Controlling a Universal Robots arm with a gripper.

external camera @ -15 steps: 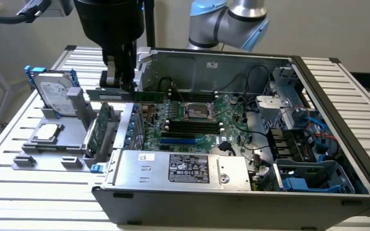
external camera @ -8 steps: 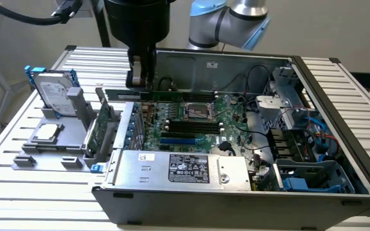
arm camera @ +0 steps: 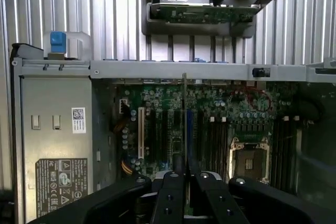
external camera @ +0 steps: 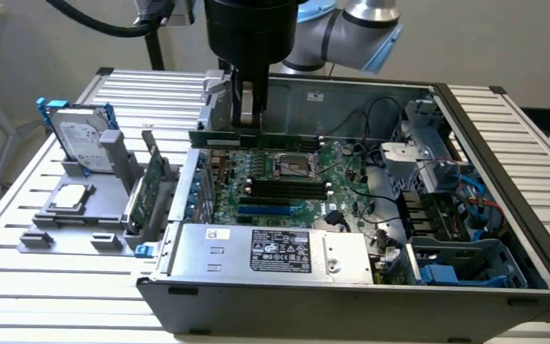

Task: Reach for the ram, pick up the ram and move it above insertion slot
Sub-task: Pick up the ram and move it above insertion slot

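Note:
My gripper point(external camera: 248, 123) hangs over the back part of the open computer case point(external camera: 504, 215) and is shut on the ram point(external camera: 289, 140). The ram is a slim green stick, held level on its long edge just above the motherboard point(external camera: 285, 179). The wrist view looks down the ram's thin top edge point(arm camera: 185, 108), which runs out from between the black fingers point(arm camera: 172, 192). Below it lie the long dark memory slots point(arm camera: 210, 142) beside the CPU socket point(arm camera: 249, 156). In the exterior view those dark slots point(external camera: 285, 189) sit nearer the front than the held ram.
A silver power supply point(external camera: 275, 251) fills the case's front. Cables and a drive cage point(external camera: 428, 143) crowd the exterior view's right. Outside the case, a grey holder point(external camera: 74, 215) carries a hard drive point(external camera: 79, 140) and a wider green expansion card point(external camera: 146, 190), also seen as the card point(arm camera: 205, 13).

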